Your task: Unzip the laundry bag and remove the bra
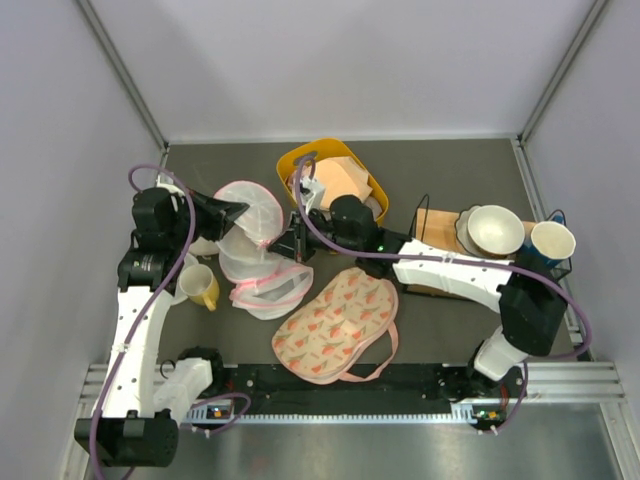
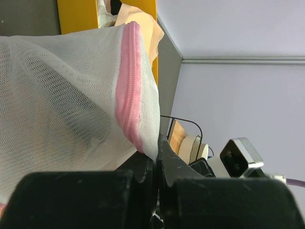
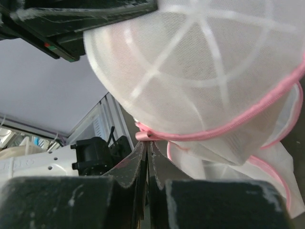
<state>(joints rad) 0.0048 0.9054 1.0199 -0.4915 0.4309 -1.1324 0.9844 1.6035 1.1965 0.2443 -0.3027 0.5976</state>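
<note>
The rim of the laundry bag point(image 1: 262, 215) was clamped by the left fingers point(image 2: 164, 153) as an anchor; its pink zipper tab point(image 3: 143, 136) was pinched by the closed right fingers point(image 3: 155, 153).

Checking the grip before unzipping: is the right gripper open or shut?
Shut: the right gripper is closed tight, pinching the pink zipper tab of the laundry bag.

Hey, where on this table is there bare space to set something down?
Bare table lies at the back right, between the yellow bin and the bowl, and in front, between the printed pouch and the right arm. The middle-left is crowded: laundry bag, mug.
</note>
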